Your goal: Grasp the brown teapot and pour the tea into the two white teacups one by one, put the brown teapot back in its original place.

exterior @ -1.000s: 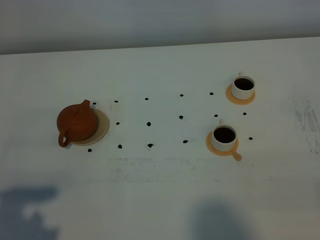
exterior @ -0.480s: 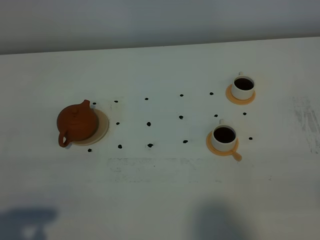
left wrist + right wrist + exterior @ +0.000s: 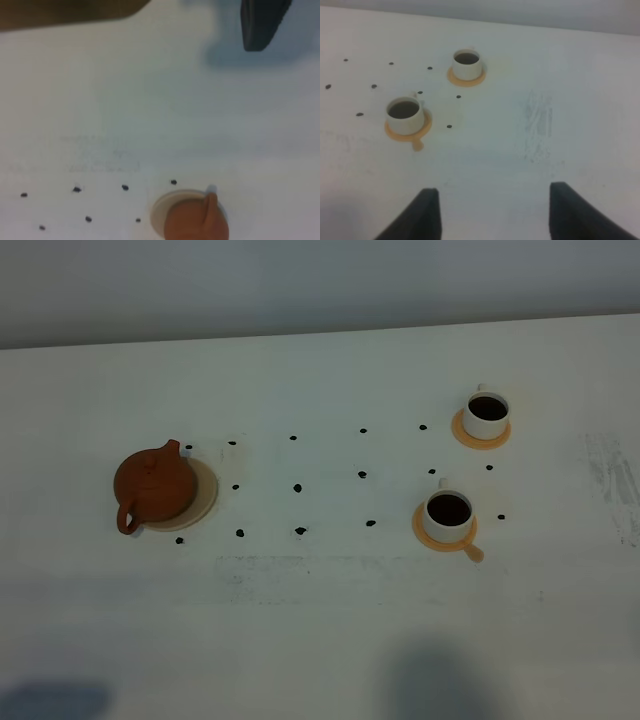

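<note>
Exterior high view: the brown teapot (image 3: 155, 487) sits upright on the cream coaster (image 3: 207, 490) toward the left edge of the tabletop (image 3: 320, 620), lid on, its loop handle turned to the near-left and its spout toward the far edge. It covers most of the disc, which shows bare only on the right side. Well apart, toward the right edge, the two white teacups stand on orange saucers: the far cup (image 3: 486, 415) on its saucer (image 3: 459, 431), and the near cup (image 3: 447, 515) on its saucer (image 3: 470, 542). Both hold dark liquid. Small black dots (image 3: 297, 487) mark the surface between teapot and cups.

Neither arm appears in this view. The left gripper (image 3: 262, 22) shows just one dark finger in its wrist view, released and grasping nothing, the teapot well away from it. The right gripper (image 3: 495, 220) has its fingers spread apart over bare tabletop, empty.
</note>
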You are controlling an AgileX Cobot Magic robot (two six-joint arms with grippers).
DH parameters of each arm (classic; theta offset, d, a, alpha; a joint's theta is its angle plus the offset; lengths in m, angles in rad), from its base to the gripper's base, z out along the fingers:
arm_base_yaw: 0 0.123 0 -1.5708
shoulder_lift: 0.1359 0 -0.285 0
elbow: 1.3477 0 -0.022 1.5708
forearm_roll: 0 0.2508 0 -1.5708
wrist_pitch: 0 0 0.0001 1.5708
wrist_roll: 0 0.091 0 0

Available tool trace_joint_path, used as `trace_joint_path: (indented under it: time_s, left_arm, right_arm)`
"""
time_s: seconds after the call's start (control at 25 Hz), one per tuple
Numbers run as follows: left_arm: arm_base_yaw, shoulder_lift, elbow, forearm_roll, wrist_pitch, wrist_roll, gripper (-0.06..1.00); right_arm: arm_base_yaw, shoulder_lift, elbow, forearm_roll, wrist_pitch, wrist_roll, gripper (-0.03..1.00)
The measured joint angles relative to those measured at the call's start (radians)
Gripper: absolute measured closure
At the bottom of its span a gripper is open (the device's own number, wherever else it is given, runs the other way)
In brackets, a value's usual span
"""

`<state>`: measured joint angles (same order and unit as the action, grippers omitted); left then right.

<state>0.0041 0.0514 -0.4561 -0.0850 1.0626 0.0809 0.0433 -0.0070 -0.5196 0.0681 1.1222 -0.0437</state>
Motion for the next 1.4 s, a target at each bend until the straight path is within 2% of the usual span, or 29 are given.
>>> trace_joint_path:
  time_s: [1.4]
  left_arm:
    - [0.0, -0.056, 0.0, -0.002, 0.001, 0.009, 0.4]
  right_arm:
    - [0.0, 0.0, 0.0, 0.0, 0.0, 0.0, 0.5]
